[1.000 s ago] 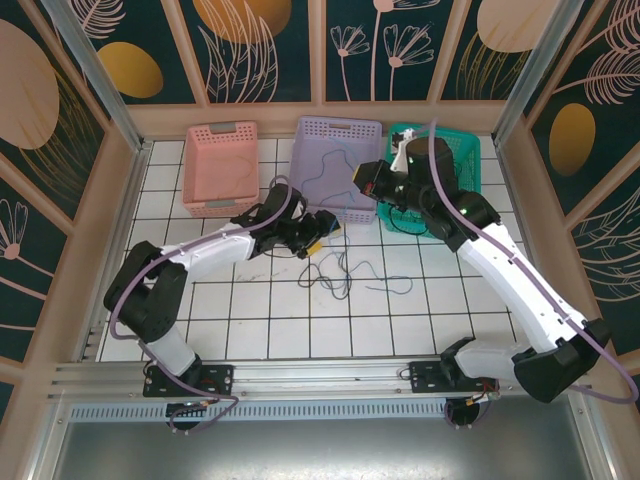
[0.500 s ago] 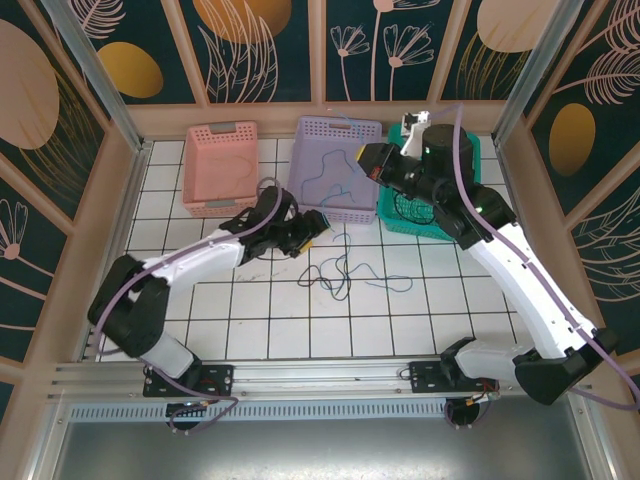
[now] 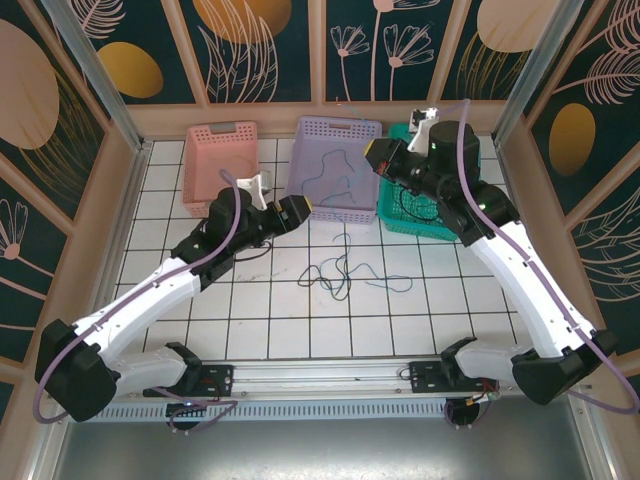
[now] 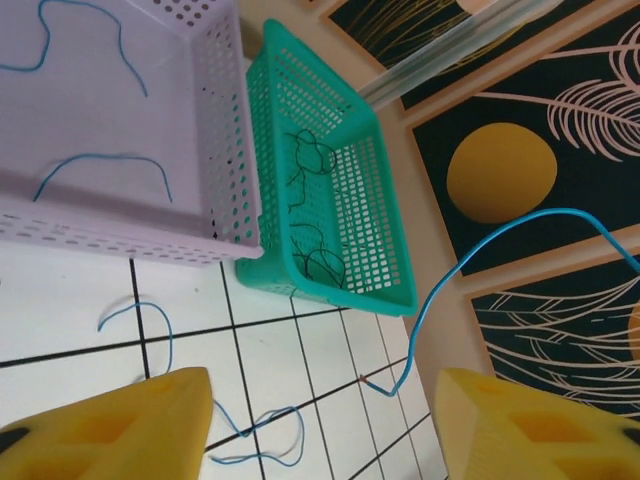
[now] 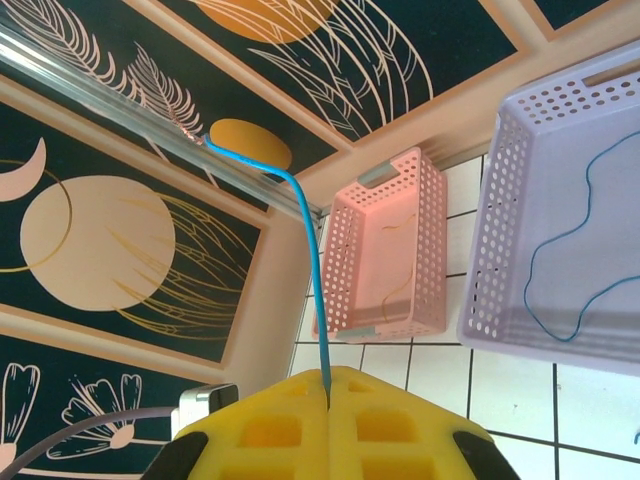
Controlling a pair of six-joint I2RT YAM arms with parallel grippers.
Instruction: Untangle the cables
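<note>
Both arms outstretched, left tool (image 4: 325, 420) spread wide, right tool (image 5: 328, 388) clamped tight.

No legible text, label, brand, number or sign on any surface in view.

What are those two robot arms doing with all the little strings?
They are untangling thin cables and sorting them into baskets. The right gripper is shut on a blue cable and lifts it into the air. The left gripper is open and holds nothing, beside the purple basket. Blue strands already lie in that basket, and dark strands lie in the green basket. A loose squiggle of cables waits on the tiled table.
</note>
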